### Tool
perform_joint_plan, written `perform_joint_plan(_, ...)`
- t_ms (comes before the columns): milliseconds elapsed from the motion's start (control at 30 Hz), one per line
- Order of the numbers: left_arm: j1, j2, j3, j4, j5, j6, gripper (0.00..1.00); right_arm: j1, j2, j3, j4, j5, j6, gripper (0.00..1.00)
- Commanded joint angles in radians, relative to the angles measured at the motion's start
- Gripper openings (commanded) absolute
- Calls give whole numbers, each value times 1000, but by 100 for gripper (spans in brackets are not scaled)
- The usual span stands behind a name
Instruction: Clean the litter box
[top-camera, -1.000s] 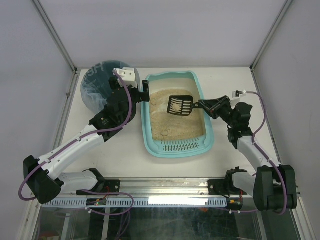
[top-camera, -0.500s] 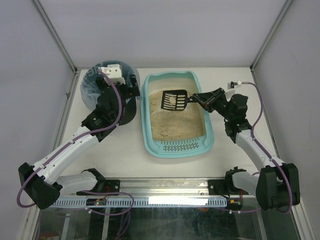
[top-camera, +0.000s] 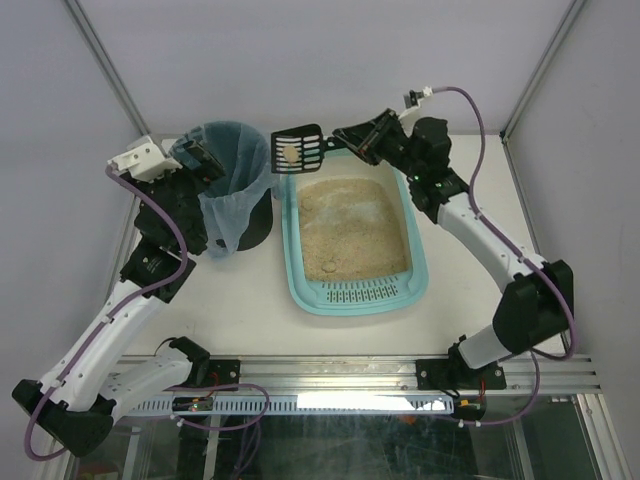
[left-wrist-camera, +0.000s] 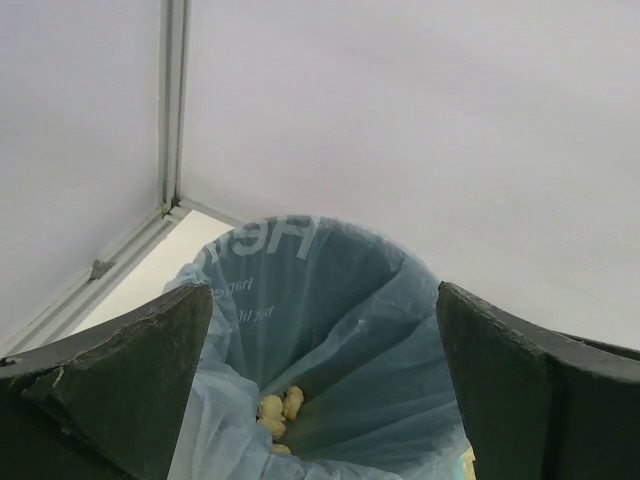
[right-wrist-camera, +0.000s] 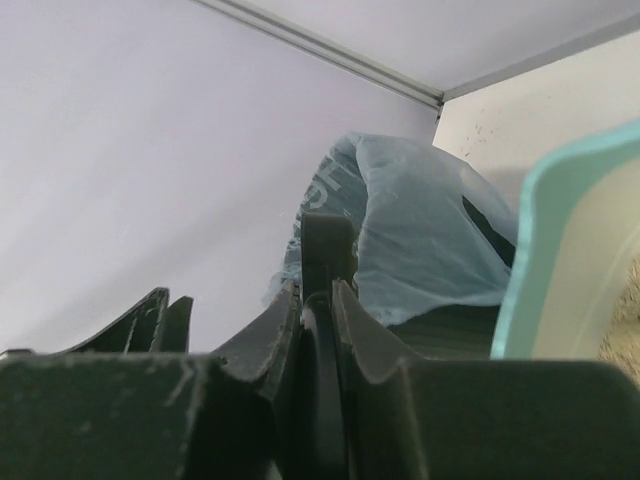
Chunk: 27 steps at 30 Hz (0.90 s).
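Straight out from the right hand (top-camera: 352, 137): loaded scoop (top-camera: 305, 140), just short of the bin (top-camera: 228, 165)
Clamped shut on the handle, this hand points the scoop's long axis leftward. Its clump (top-camera: 290, 153) sits beside the bin's mouth, not over it. The litter box (top-camera: 355, 296) lies below and nearer the arm's base. The left hand (top-camera: 195, 158) stands wide at the bin's opposite rim; contact unclear.
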Motion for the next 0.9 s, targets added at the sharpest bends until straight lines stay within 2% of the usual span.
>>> perform_joint_plan(0, 16, -20, -21, 67, -39, -8, 99, 71, 126, 234, -50, 62, -110, 0)
perform_joint_plan(100, 18, -19, -24, 70, -29, -14, 99, 121, 226, 403, -104, 97, -199, 0)
perform_joint_plan(267, 20, -20, -27, 70, -25, -14, 99, 182, 360, 588, -128, 107, -379, 0)
perform_joint_plan(467, 29, -33, -35, 80, -29, -9, 99, 233, 509, 809, -179, 38, -633, 0)
perform_joint_plan(633, 37, -39, -40, 84, -26, -10, 99, 268, 536, 856, -157, 14, -797, 0)
perform_joint_plan(867, 40, -39, -41, 85, -16, -13, 99, 276, 511, 843, -111, -30, -858, 0)
